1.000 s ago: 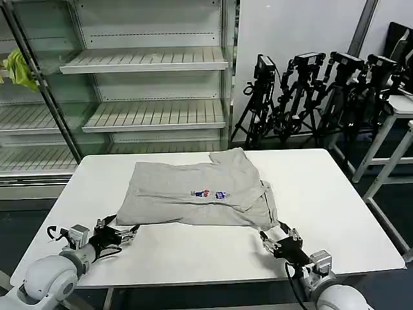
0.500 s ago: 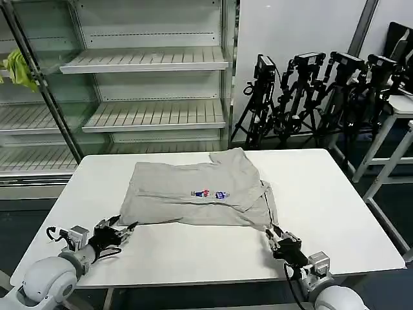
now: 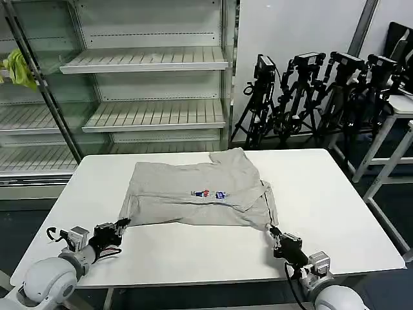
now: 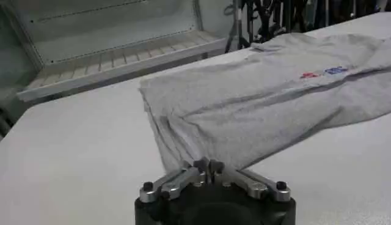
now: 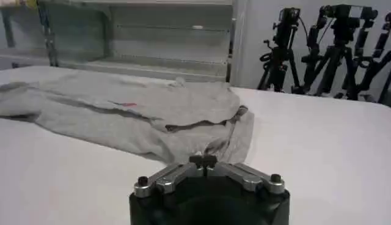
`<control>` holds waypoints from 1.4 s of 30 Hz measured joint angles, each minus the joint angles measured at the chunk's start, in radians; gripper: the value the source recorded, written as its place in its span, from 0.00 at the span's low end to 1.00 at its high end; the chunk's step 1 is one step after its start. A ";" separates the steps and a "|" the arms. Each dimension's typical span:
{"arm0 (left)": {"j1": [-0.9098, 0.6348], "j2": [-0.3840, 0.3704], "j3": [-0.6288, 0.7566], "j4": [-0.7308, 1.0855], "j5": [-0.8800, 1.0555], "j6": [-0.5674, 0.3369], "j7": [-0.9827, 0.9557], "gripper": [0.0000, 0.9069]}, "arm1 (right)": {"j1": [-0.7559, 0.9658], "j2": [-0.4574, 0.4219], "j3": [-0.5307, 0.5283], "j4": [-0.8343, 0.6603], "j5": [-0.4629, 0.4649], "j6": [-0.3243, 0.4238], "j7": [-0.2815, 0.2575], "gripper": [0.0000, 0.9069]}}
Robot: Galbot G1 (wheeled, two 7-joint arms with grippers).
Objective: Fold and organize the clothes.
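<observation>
We saw the grey T-shirt (image 3: 200, 194) lying partly folded across the middle of the white table (image 3: 335, 213). Our left gripper (image 3: 120, 224) was clamped on its lower-left corner, and our right gripper (image 3: 272, 231) was pinched shut on its lower-right corner.

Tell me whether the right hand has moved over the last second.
Barely. The right hand, shut on the T-shirt corner, has stayed in almost the same place; it has only closed its fingers.
</observation>
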 measured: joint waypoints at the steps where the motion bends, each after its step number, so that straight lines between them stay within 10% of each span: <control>1: 0.001 0.000 0.000 0.000 0.000 0.000 0.000 0.06 | -0.001 0.000 0.000 0.000 0.000 0.000 0.000 0.00; 19: 0.076 0.078 -0.026 -0.055 -0.027 0.017 -0.017 0.06 | -0.078 -0.085 0.036 0.063 0.031 -0.001 0.014 0.00; 21: 0.080 0.086 -0.024 -0.058 -0.029 0.018 -0.018 0.06 | -0.081 -0.093 0.037 0.065 0.031 -0.001 0.014 1.00; 37: 0.091 0.097 -0.009 -0.059 -0.028 0.014 -0.020 0.06 | 0.006 -0.069 -0.003 0.018 0.038 -0.007 0.014 1.00; 42: 0.090 0.092 -0.005 -0.056 -0.026 0.012 -0.021 0.06 | 0.046 -0.051 -0.024 -0.013 0.037 -0.009 0.009 0.37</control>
